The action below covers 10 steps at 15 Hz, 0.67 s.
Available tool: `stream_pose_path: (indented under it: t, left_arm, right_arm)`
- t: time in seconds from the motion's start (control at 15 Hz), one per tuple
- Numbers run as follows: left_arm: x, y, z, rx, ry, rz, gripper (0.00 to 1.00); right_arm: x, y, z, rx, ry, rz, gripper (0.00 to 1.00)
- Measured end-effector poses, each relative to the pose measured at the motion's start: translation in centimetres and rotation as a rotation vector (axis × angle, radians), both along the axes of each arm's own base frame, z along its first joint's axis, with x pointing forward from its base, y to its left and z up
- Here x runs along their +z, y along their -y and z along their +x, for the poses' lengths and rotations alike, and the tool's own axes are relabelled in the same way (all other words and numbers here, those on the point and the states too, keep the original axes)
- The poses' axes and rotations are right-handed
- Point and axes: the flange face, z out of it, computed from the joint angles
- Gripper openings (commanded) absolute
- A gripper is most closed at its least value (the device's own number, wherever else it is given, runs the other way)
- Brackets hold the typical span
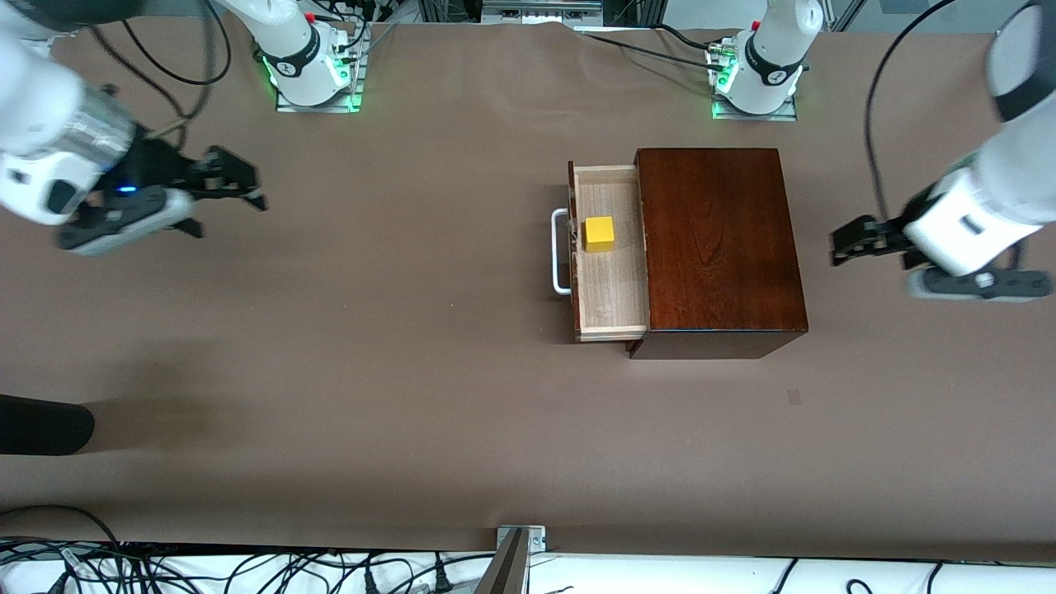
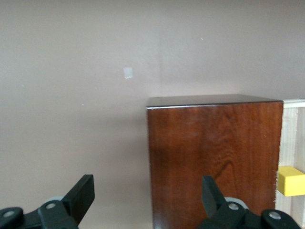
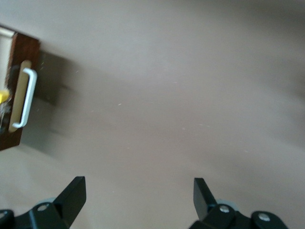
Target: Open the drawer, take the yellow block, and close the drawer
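Observation:
The glossy dark-brown box (image 1: 718,247) stands toward the left arm's end of the table. Its drawer (image 1: 615,280) is pulled out toward the right arm's end, white bar handle (image 1: 559,252) leading. The yellow block (image 1: 599,233) lies in the pale tray. My right gripper (image 1: 227,210) hangs open and empty over bare table at the right arm's end, well away from the handle (image 3: 26,98). My left gripper (image 1: 837,246) is open and empty beside the box's closed end. In the left wrist view, the gripper (image 2: 147,191) faces the box (image 2: 214,157), with the block (image 2: 290,180) past it.
The brown table cover (image 1: 371,346) spreads wide around the box. A dark object (image 1: 41,425) pokes in at the right arm's end, near the front edge. A metal bracket (image 1: 518,544) sits at the front edge. The arm bases (image 1: 313,70) stand along the back.

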Motion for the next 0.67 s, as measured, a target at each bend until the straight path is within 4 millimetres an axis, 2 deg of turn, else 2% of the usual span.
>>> stream_pose_path:
  t: [0.13, 0.4, 0.67]
  left_arm:
    - [0.9, -1.7, -1.8, 0.009, 0.033, 0.007, 1.00]
    - [1.4, -0.9, -5.6, -0.007, 0.039, 0.011, 1.00]
    - [1.4, -0.5, -6.1, -0.014, 0.043, 0.011, 1.00]
  right_arm:
    - [-0.3, -3.5, -1.0, 0.083, -0.004, -0.001, 1.00]
    - [-1.0, -9.4, -3.4, 0.323, -0.009, -0.001, 1.00]
    - [-2.8, -18.8, -6.3, 0.581, 0.066, 0.018, 1.00]
